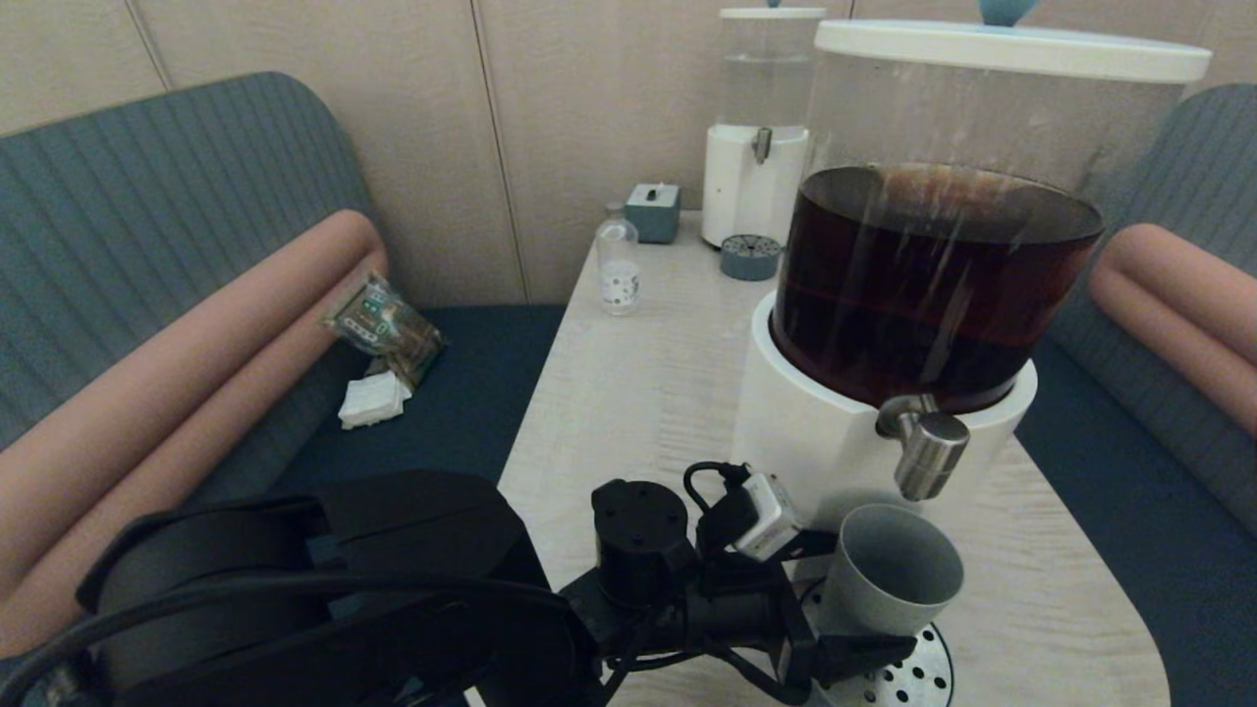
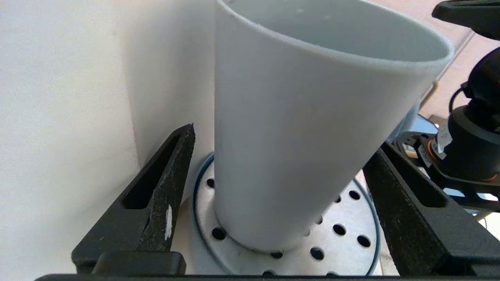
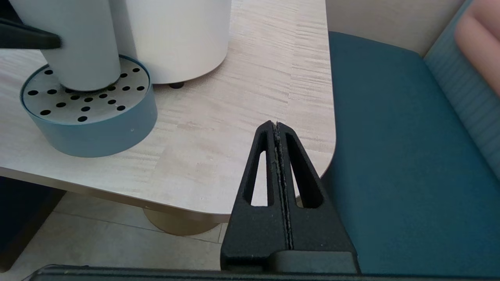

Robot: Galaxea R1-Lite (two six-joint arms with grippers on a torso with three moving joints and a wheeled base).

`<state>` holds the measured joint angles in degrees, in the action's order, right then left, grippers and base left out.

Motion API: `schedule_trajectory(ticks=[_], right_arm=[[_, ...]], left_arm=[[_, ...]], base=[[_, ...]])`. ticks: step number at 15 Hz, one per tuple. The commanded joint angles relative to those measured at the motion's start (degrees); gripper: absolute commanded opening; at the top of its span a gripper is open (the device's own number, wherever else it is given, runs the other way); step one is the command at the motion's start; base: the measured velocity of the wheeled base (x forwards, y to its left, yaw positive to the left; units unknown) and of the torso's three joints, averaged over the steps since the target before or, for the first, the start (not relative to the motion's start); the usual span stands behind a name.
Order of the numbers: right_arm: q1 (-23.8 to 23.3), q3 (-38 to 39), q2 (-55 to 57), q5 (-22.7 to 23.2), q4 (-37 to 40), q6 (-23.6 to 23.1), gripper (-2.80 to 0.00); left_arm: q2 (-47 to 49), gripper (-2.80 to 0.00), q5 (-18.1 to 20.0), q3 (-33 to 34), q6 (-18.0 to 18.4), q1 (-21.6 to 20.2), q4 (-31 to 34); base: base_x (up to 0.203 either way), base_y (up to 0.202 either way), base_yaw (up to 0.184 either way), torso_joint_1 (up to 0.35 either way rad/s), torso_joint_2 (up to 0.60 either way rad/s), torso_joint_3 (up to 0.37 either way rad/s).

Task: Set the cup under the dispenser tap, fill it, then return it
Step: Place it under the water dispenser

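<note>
Cup (image 1: 889, 570) stands upright on perforated drip tray (image 2: 343, 234), right below dispenser tap (image 1: 925, 447), against white dispenser base (image 1: 805, 442). My left gripper (image 2: 273, 203) straddles cup low down, fingers (image 2: 156, 203) spread wide; clear gap on one side, other finger close beside cup wall, no firm pinch visible. My right gripper (image 3: 278, 171) parked off table edge (image 3: 187, 203), above blue seat (image 3: 398, 156), fingers pressed together, holding nothing. Dark brown liquid fills tank (image 1: 933, 275).

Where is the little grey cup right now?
The cup stands on the perforated drip tray under the dispenser tap, between the left gripper's open fingers.
</note>
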<state>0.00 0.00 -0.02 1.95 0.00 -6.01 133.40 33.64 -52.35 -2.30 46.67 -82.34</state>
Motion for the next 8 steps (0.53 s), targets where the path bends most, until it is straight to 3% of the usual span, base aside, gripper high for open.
schedule_trajectory(ticks=[1,8], right_arm=[[0.00,0.53,-0.33,0.07,0.00,-0.05,-2.80],[0.00,0.53,-0.33,0.07,0.00,-0.05,-2.80]], left_arm=[[-1.49,0.00,0.37,1.26,0.02,-0.25,-0.55],[-1.91,0.00,0.37,3.34,0.02,-0.79,-0.99]], base=[[0.000,0.000,0.000,0.000,0.00,0.000],[0.000,0.000,0.000,0.000,0.00,0.000]])
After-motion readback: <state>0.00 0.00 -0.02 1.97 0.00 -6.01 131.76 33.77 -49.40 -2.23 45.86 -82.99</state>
